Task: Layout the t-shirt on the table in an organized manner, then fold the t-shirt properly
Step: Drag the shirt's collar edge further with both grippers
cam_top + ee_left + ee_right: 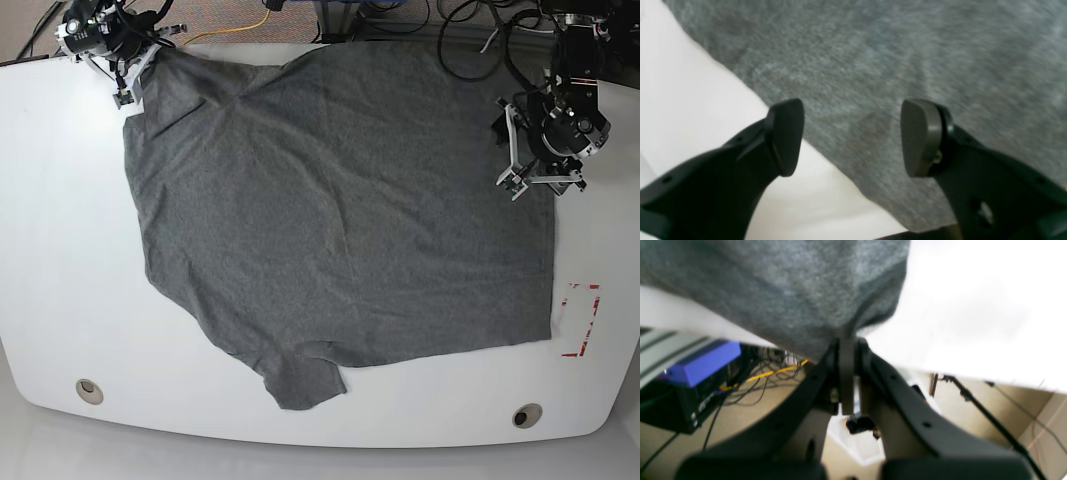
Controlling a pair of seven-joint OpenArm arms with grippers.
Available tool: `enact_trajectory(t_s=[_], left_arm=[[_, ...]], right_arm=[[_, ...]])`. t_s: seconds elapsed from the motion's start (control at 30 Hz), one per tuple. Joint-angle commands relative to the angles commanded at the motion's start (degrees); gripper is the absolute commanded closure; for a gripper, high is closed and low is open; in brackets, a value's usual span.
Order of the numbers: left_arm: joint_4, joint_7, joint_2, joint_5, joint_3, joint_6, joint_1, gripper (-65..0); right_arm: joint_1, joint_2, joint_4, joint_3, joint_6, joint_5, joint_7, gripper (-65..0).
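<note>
The dark heather-grey t-shirt [340,220] lies spread over most of the white table [60,250], with one sleeve pointing to the near edge. My right gripper [133,78] is at the far left corner, shut on a corner of the shirt. In the right wrist view the jaws [846,343] pinch the cloth [790,290] right at the table's edge. My left gripper [508,152] is over the shirt's right edge. In the left wrist view it [853,136] is open and empty, with grey cloth [890,66] under it and bare table [683,100] to its left.
A red tape rectangle [580,320] marks the near right. Two grommet holes [88,388] [526,414] sit near the front edge. Cables [470,30] lie behind the table. Below the table edge are a blue box [700,363], a white bin [857,443] and a stand leg [980,410].
</note>
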Motion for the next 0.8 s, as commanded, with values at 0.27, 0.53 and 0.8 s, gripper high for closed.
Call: enact_trajectory(t_s=[0.27, 0.53, 0.8], left_arm=[[0.0, 0.09, 0.0, 0.09, 0.0, 0.0, 0.09, -42.1], [0.0, 0.09, 0.0, 0.0, 0.0, 0.0, 0.88, -42.1], [0.0, 0.09, 0.0, 0.0, 0.26, 0.0, 1.23, -42.1]], right_arm=[[-0.18, -0.44, 0.0, 1.85, -0.44, 3.52, -0.09, 0.0], [-1.76, -1.67, -0.09, 2.02, -0.44, 3.6, -0.26, 0.0], [-3.43, -1.85, -0.18, 1.85, -3.43, 3.78, -0.26, -6.2]])
